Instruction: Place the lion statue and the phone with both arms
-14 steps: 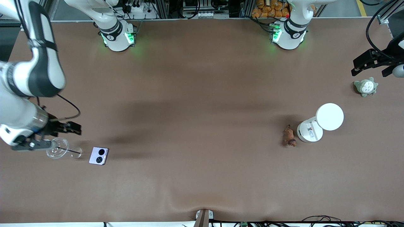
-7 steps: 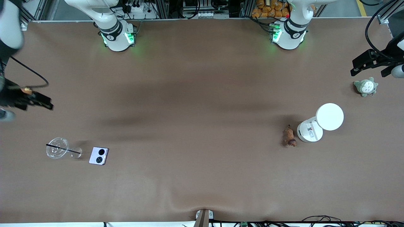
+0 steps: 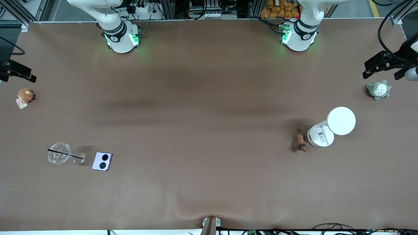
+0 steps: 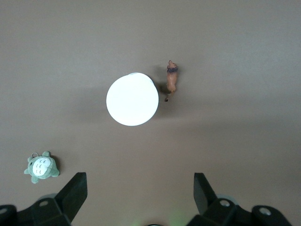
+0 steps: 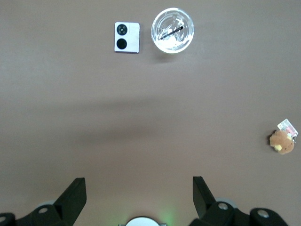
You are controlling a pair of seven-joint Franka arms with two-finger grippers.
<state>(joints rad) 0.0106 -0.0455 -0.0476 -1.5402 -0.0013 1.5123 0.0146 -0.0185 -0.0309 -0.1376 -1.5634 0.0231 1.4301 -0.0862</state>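
The lion statue (image 3: 299, 141), a tiny reddish-brown figurine, lies on the table toward the left arm's end, close beside a white canister; the left wrist view shows the lion statue (image 4: 172, 77) too. The phone (image 3: 102, 161), pale lilac with two black circles, lies toward the right arm's end beside a clear cup, and the right wrist view looks down on the phone (image 5: 127, 37). My left gripper (image 3: 382, 67) hangs open and empty high over the table's edge by a grey-green plush, its fingers (image 4: 75, 188) spread wide. My right gripper (image 3: 16, 70) is open and empty over the table's edge at its own end.
A white round canister (image 3: 341, 120) stands next to the lion. A grey-green plush (image 3: 378, 89) sits near the left arm's end. A brown plush with a tag (image 3: 25, 95) lies near the right arm's end. A clear cup with a black stick (image 3: 59, 156) stands beside the phone.
The right arm has pulled away from over the clear cup, out to the table's edge at its own end, uncovering the brown plush. The left arm, phone and lion have not moved.
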